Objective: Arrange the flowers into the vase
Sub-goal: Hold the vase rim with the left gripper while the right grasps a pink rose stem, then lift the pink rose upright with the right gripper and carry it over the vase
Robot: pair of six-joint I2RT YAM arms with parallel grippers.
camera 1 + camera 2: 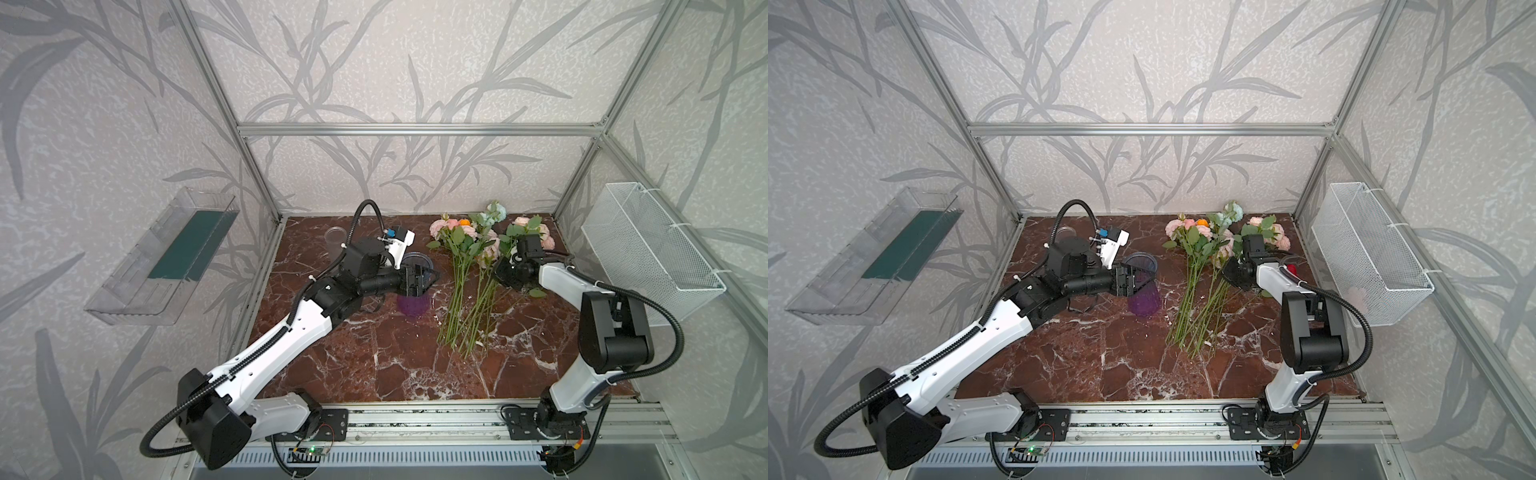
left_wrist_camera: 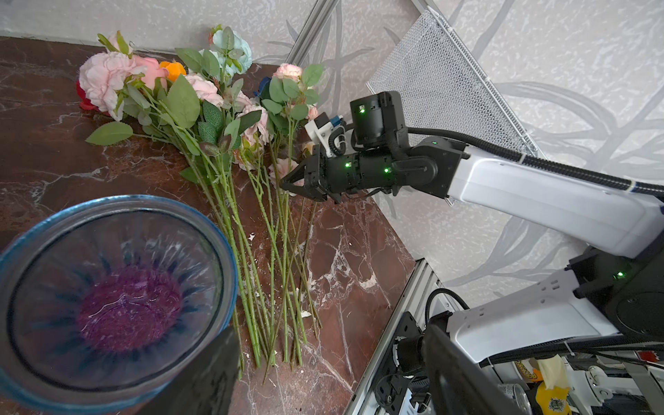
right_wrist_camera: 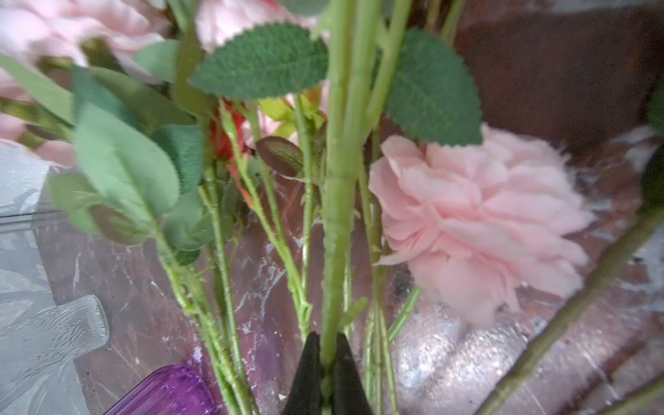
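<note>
Black fingertips of the right gripper (image 3: pixel 327 341) fill the near edge of the right wrist view, pinched shut on one thick green stem (image 3: pixel 336 215). It belongs to the flowers (image 1: pixel 469 266), a loose bundle lying flat on the table (image 1: pixel 374 365) toward 2 o'clock from centre, heads to 12 o'clock, cut ends to 6. The vase (image 1: pixel 412 308) stands empty near 12 o'clock, just beside the bundle. The left gripper (image 1: pixel 430 277) hovers by it with jaws spread wide; the glass is off to one side, not between them.

Likely trouble: neighbouring stems and leaves cross the held one, so a lift may drag several along. The pinch sits close to the heads, so the long free end could swing and knock the vase.

Petals are frilly pink fabric; leaves serrated, cloth-like; stems plastic with small bumps. The vase is ribbed, flared glass, blue at the lip, purple at the base. The table is glossy red-brown marble. A white wire basket (image 1: pixel 648 249) hangs at 3 o'clock.
</note>
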